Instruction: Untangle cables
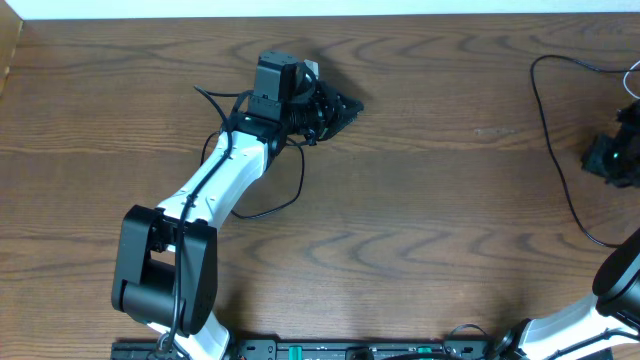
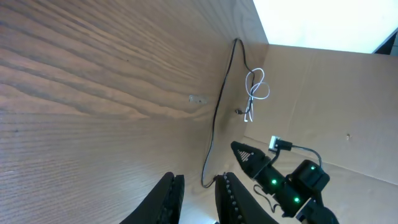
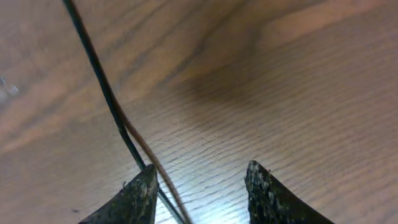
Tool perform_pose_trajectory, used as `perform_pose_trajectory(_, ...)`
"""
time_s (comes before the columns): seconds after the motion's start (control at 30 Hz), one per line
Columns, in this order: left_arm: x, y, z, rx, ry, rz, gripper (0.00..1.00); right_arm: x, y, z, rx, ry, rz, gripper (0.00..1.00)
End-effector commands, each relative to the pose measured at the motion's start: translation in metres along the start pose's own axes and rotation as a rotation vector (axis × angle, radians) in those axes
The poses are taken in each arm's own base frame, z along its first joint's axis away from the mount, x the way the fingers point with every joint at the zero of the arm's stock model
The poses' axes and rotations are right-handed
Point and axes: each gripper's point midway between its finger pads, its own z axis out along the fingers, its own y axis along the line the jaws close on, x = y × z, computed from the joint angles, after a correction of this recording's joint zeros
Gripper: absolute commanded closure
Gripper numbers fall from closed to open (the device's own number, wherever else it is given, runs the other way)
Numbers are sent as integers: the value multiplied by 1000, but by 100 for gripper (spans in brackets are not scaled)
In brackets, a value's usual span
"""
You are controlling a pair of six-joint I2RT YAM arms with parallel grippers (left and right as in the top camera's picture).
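**A:** Left to right, what stands where?

**B:** Left: the left gripper (image 2: 200, 177), held over the table (image 1: 420, 200). Its jaws are drawn almost together with a slim gap, and nothing is between them. Centre: bare wood, well apart from either cord. Right: the black cable (image 1: 552, 150) runs in a long bow toward the near side. The white cable (image 2: 256, 90) lies in small loops near the black one's far end, close to the tan board (image 2: 323, 93).

**A:** And the right gripper (image 3: 200, 165)?

**B:** Jaws spread, above the table beside the black cable. The cord lies on the table, clear of the fingers, and is not yet pinched.

**A:** How should the grasp go?

**B:** In my judgement, centre the cord between the pads before pinching, or it may slip out sideways. Then draw it toward the open centre, away from the white loops.

**A:** Room to move?

**B:** Ample to the left. To the right, the board and the table's edge crowd the arm, and the far edge is near too.
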Motion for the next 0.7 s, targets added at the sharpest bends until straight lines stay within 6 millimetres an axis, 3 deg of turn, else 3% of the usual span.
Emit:
perform_pose_trajectory(0.0, -6, 0, 2, -10, -27, 28, 77, 8, 19, 7, -74, 2, -196, 57)
perform_pose_trajectory(0.13, -8, 1, 2, -15, -36, 28, 77, 11, 34, 11, -126, -8, -244, 56)
perform_pose_trajectory(0.33, -7, 2, 2, -18, -35, 25, 77, 30, 38, 28, -144, 53, -296, 57)
perform_pose_trajectory(0.5, -7, 2, 2, -20, -34, 23, 77, 46, 39, 46, -162, 111, -291, 65)
perform_pose_trajectory(0.67, -8, 3, 2, -22, -38, 23, 77, 53, 38, 55, -161, 139, -289, 67)
